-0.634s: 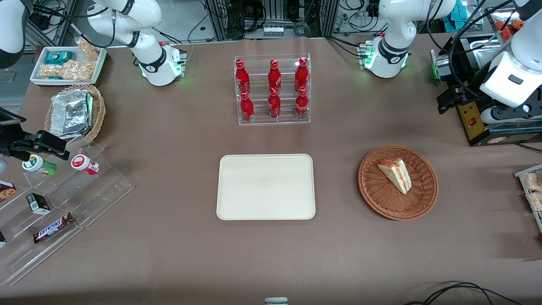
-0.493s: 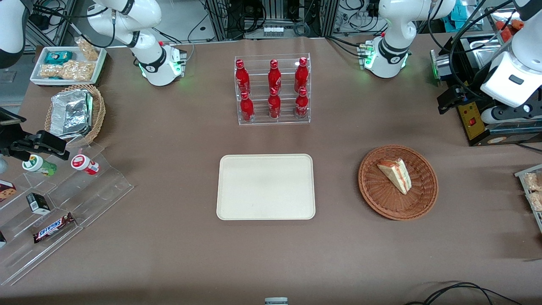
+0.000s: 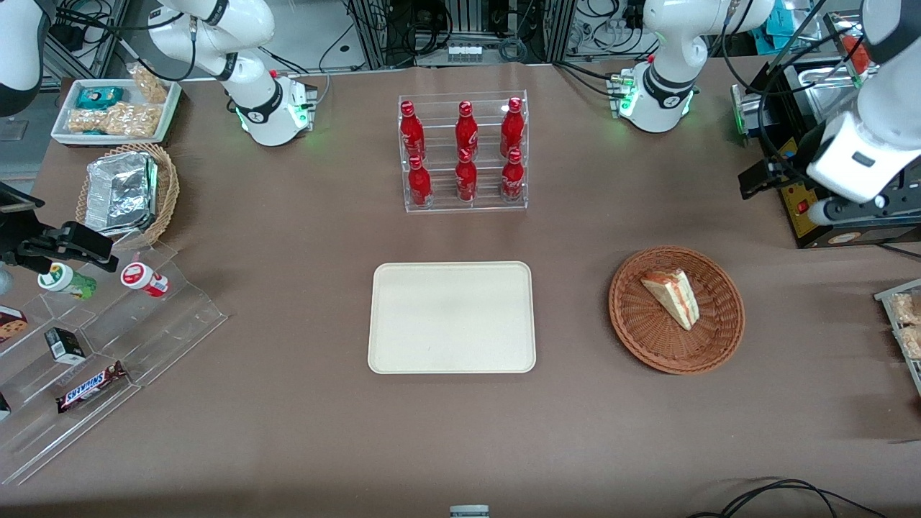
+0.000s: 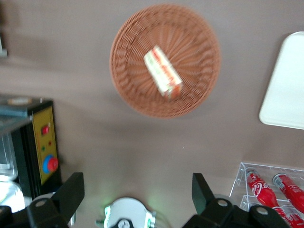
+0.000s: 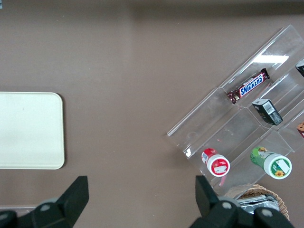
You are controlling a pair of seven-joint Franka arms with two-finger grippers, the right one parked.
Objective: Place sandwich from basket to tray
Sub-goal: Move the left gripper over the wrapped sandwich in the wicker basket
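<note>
One sandwich (image 3: 672, 296) is lying tilted in the middle of the basket (image 3: 651, 345), with nothing near it on the table's front edge. Its clear wrap is probably slick, so I am risking a slip or a crushed corner if I clamp off-centre, or lifting the light basket along with it. Midway back, the tray (image 3: 452, 360) is sitting bare, well apart from the basket. Farther back, my gripper (image 4: 137, 202) is hovering with fingers spread wide and holding nothing, near the black control box (image 3: 804, 205); the bottle rack (image 3: 465, 155) is standing clear of my path.
</note>
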